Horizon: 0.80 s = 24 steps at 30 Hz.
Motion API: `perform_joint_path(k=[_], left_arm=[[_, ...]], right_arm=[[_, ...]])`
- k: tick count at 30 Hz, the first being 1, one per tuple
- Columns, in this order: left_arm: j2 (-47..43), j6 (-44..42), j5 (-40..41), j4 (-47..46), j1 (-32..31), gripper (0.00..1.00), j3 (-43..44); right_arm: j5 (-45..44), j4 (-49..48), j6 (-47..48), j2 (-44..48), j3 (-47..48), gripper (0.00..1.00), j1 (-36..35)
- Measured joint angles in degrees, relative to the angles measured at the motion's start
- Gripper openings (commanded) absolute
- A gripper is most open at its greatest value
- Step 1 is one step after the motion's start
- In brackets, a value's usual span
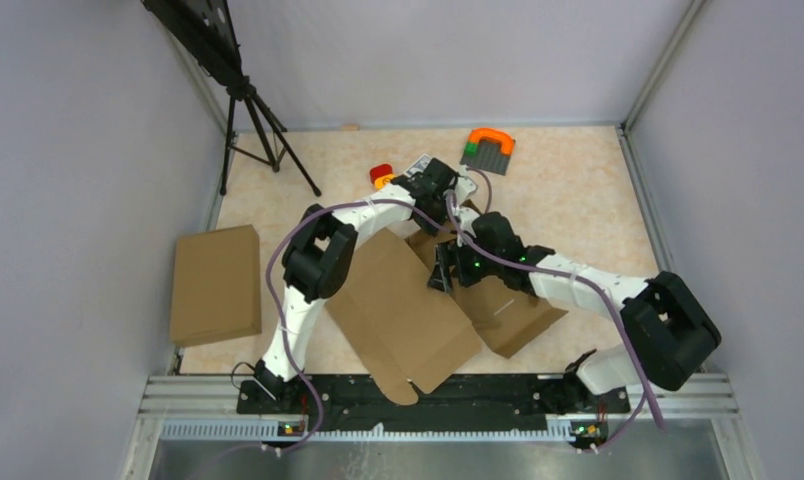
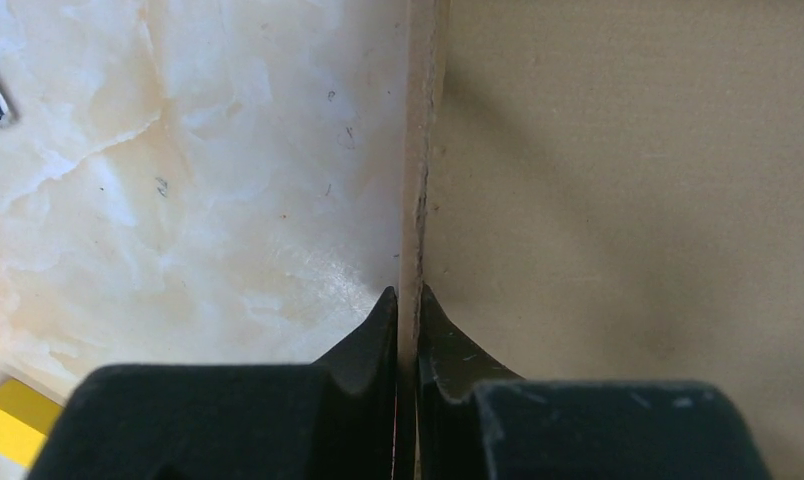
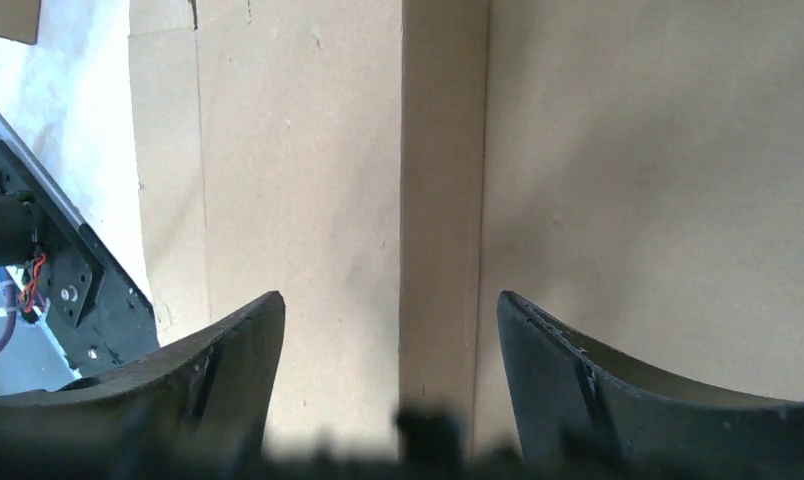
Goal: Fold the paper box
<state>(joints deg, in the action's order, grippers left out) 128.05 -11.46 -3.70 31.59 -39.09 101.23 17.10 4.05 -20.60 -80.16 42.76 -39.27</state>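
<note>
The paper box (image 1: pixel 403 310) lies mid-table as a large brown die-cut sheet, partly folded, with one panel running toward the arm bases. At its far end my left gripper (image 1: pixel 448 195) pinches a raised flap. In the left wrist view the thin cardboard edge (image 2: pixel 421 150) stands between the fingertips, and the gripper (image 2: pixel 409 300) is shut on it. My right gripper (image 1: pixel 443 268) hovers over the sheet's middle. Seen from the right wrist, that gripper (image 3: pixel 390 305) is open, its fingers (image 3: pixel 248 340) wide on either side of a narrow cardboard band (image 3: pixel 438 180) and not touching it.
A second, closed brown box (image 1: pixel 216 285) rests by the left wall. A black tripod (image 1: pixel 253 110) stands at the back left. A grey plate with an orange piece (image 1: pixel 490 148) and a red-and-yellow object (image 1: pixel 382 175) lie behind the sheet. White walls enclose the table.
</note>
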Motion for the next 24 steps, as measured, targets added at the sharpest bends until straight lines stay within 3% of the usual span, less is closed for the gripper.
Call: perform_joint_path(k=[11, 17, 19, 21, 24], left_arm=[[0.9, -0.4, -0.4, 2.1, 0.0, 0.13, 1.4], [1.0, -0.9, 0.0, 1.6, 0.0, 0.13, 1.5], [1.0, -1.1, 0.1, 1.5, 0.0, 0.13, 1.5], [1.0, -1.2, 0.1, 1.5, 0.0, 0.14, 1.5], [1.1, -1.1, 0.1, 1.7, 0.0, 0.17, 1.8]], right_arm=[[-1.5, -1.0, -1.5, -4.4, 0.0, 0.37, 0.8], [3.7, -3.4, -5.2, -3.9, -2.1, 0.30, 6.2], [4.0, -3.7, -5.5, -3.8, -2.3, 0.30, 6.6], [4.2, -4.0, -5.6, -3.8, -2.3, 0.40, 6.7], [4.5, -5.1, -5.2, -3.8, -2.7, 0.69, 7.1]])
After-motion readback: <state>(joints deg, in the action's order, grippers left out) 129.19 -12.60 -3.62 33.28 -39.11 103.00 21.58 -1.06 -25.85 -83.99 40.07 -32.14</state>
